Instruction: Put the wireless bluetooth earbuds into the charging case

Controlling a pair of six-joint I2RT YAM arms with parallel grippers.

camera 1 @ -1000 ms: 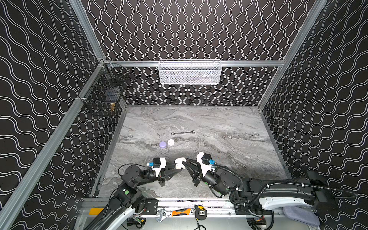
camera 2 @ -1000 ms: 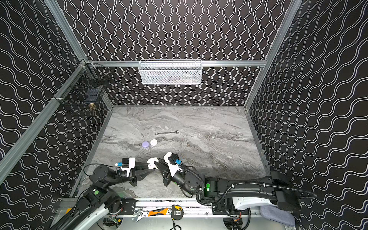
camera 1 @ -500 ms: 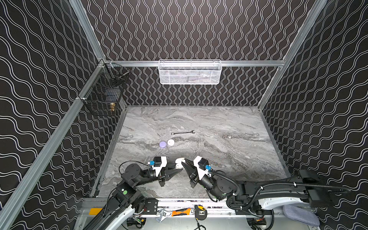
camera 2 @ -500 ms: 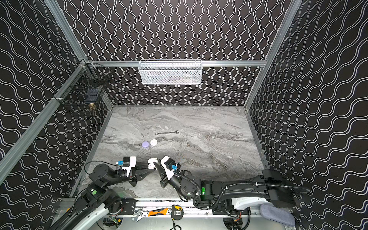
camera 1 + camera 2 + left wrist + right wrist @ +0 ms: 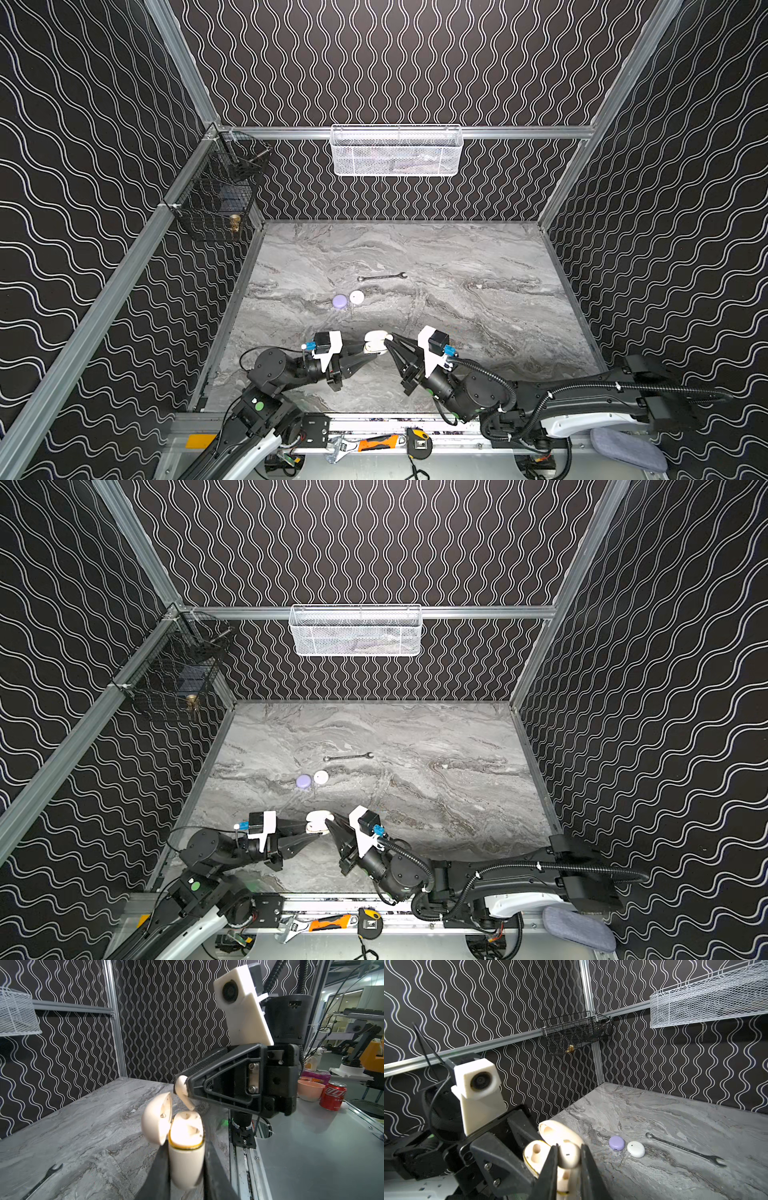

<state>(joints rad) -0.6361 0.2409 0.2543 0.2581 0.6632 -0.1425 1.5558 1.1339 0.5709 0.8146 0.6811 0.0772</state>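
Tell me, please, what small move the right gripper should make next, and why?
Probably lower the right gripper a little, so the earbud goes stem-first into the case. The left gripper holds the case upright with its lid open. The earbud's stem hangs just above the case's open top and is not yet inside.
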